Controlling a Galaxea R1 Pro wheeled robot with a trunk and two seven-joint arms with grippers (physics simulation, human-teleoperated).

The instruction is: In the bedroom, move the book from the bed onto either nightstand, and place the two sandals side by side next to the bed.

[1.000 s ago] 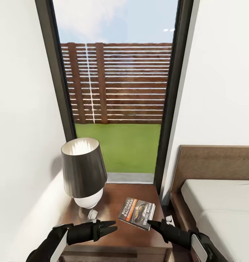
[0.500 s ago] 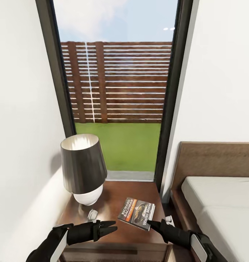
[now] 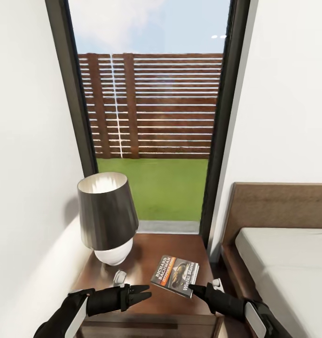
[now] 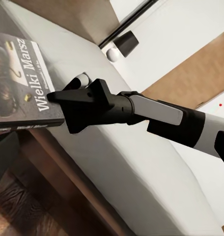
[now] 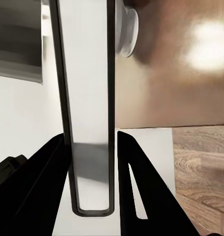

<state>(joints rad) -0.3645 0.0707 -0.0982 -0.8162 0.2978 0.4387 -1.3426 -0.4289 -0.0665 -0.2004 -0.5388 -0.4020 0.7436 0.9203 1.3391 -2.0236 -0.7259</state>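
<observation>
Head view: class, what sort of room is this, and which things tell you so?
Most likely a bedroom: a bed with a wooden headboard, beside it a nightstand carrying a lamp, with a book held above it.

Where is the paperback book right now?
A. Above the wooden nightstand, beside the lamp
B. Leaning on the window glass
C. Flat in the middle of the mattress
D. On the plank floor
A. The book is over the dark nightstand top, right of the lamp, its near corner between the fingers of the right gripper.
</observation>
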